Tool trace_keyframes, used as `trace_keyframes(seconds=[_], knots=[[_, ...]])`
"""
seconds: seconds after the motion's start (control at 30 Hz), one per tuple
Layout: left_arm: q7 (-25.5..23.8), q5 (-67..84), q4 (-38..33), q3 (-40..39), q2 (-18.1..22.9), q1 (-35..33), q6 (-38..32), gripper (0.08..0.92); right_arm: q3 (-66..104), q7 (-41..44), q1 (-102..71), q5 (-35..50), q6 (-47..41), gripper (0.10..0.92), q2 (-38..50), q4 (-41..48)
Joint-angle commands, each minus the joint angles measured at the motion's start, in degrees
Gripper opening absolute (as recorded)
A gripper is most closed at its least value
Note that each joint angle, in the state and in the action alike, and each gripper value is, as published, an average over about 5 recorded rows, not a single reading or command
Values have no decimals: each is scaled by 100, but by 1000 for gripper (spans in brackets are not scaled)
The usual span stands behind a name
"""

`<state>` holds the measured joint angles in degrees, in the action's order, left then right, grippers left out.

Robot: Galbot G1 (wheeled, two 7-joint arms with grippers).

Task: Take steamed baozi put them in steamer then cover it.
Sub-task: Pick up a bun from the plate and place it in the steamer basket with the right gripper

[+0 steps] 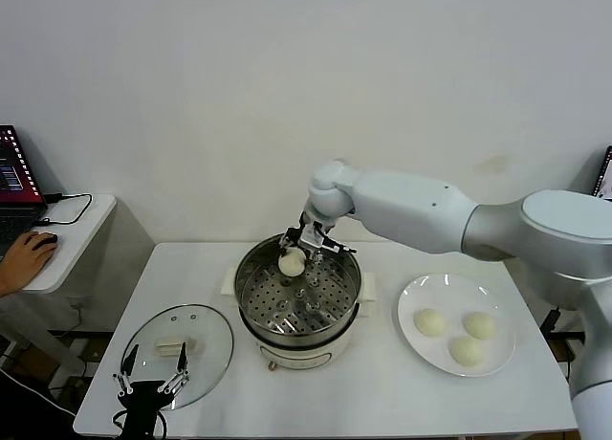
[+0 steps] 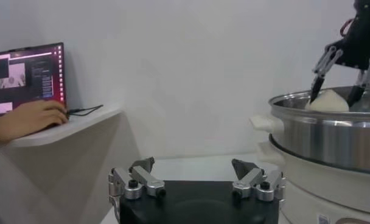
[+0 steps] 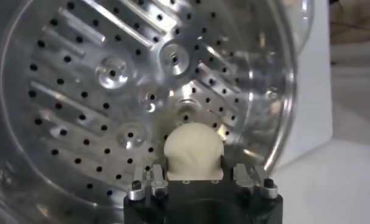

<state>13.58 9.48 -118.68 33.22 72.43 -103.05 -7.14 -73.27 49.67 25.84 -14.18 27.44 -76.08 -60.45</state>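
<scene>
A white table [image 1: 382, 392] stands against a plain pale wall, seen from above and in front. At its centre sits the steamer [image 1: 298, 301], a round shiny steel pot with a perforated tray [image 3: 112, 97] inside, on a cream-white base.

The robot's right arm reaches in from the right side and bends down over the far rim of the steamer. Its right gripper [image 1: 294, 259] hangs just above the tray at the pot's far side, jaws clamped on one steamed baozi [image 1: 292, 262], a smooth cream-white bun. The right wrist view shows this bun [image 3: 193, 151] held between the fingers, with the holed metal tray directly beneath it. From the left wrist view the same bun [image 2: 328, 101] shows just over the steel rim, between two dark fingertips [image 2: 316, 89].

To the right of the steamer lies a flat white plate [image 1: 413, 299] carrying three more baozi [image 1: 466, 350], close together but apart from each other.

To the left of the steamer a round glass lid [image 1: 215, 344] with a white handle lies flat on the table. The left gripper [image 1: 151, 377] is held up in the air at the near left edge, beside the lid, its jaws spread apart and holding nothing.

At the far left, on a separate small white desk [image 1: 81, 220], a person's hand [image 1: 24, 258] rests on a mouse beside a laptop [image 1: 14, 187]
</scene>
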Motion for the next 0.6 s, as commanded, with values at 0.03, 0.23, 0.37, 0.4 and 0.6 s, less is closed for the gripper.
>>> trace_keyframes(seconds=[0.03, 0.23, 0.37, 0.4, 0.6], knots=[[-2, -4, -16, -14, 7, 9, 6, 823, 29, -121, -151, -709, 533, 562, -117, 285], [2, -10, -35, -43, 31, 24, 12, 823, 85, -296, -155, -749, 637, 679, -150, 312], [1, -17, -90, -41, 26, 3, 26, 823, 61, -208, 190, -254, 492, 786, -37, 58], [0, -16, -111, -33, 22, -5, 33, 823, 24, -135, 340, -11, 353, 802, 28, -68], [-11, -6, -237, 23, -12, -36, 63, 823, -360, 569, 1325, 2415, -1797, 822, 878, -1325]])
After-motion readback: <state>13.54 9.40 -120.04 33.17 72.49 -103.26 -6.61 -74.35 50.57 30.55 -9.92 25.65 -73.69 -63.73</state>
